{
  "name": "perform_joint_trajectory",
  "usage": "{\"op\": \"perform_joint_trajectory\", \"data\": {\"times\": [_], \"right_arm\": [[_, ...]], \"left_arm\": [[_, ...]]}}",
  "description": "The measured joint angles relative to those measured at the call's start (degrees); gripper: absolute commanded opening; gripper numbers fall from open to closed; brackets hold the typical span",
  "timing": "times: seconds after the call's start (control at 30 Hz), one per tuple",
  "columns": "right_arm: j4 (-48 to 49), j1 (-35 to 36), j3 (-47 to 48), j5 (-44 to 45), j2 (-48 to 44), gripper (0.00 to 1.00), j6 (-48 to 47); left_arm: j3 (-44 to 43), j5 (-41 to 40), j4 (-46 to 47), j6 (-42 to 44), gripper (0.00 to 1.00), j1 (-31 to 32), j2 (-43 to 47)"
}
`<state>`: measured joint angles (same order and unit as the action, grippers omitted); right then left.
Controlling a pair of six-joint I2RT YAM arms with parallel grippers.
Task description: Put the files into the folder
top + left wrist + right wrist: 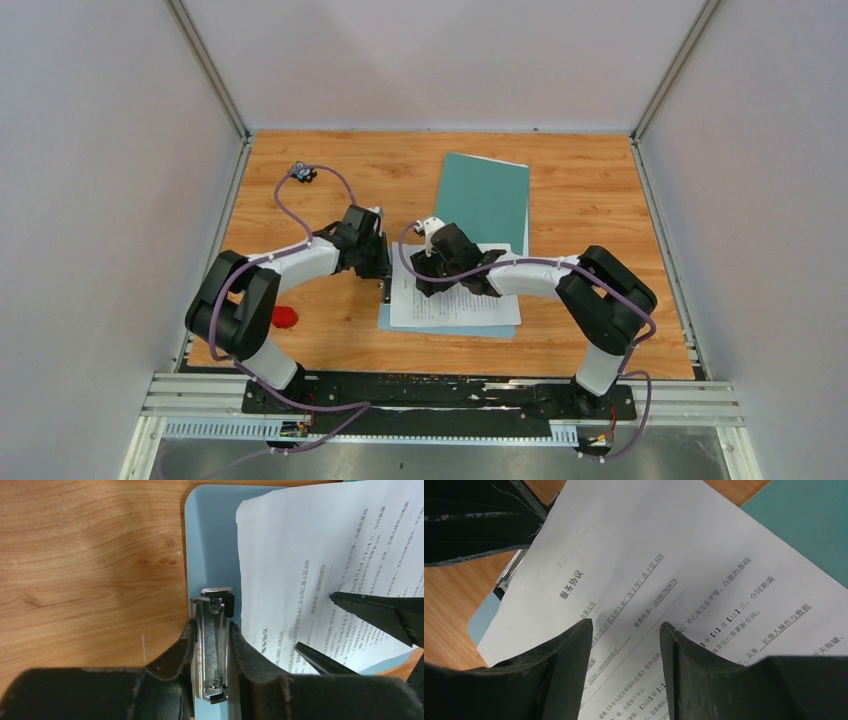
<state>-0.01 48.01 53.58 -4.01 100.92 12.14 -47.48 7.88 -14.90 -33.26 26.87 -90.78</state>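
Note:
The files are white printed sheets (455,300) lying on a light blue clipboard (385,318) at the table's middle. The teal folder (485,198) lies closed behind them, its near end under the sheets. My left gripper (211,626) is shut on the clipboard's metal clip (214,645), one finger on each side. The sheets' (310,555) edge lies just beside the clip. My right gripper (626,625) is open, its tips over the top sheet (649,555) near its heading. The folder's corner (814,520) also shows in the right wrist view.
A small red object (285,317) lies on the wood left of the clipboard. A small black and blue object under a purple cable sits at the back left. Grey walls enclose the table on three sides.

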Motion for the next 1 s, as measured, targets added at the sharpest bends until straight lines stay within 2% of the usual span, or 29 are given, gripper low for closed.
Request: {"op": "perform_joint_trajectory", "data": {"times": [0.5,1.0], "right_arm": [[-1.66,0.61,-5.46,8.46,-5.2,0.51,4.66],[-1.03,3.85,-3.26,12.11,-2.78,0.51,12.48]], "left_arm": [[1.11,1.09,1.46,0.0,0.0,-0.68,0.48],[2.99,2.82,3.37,-1.22,0.0,-1.14,1.55]]}}
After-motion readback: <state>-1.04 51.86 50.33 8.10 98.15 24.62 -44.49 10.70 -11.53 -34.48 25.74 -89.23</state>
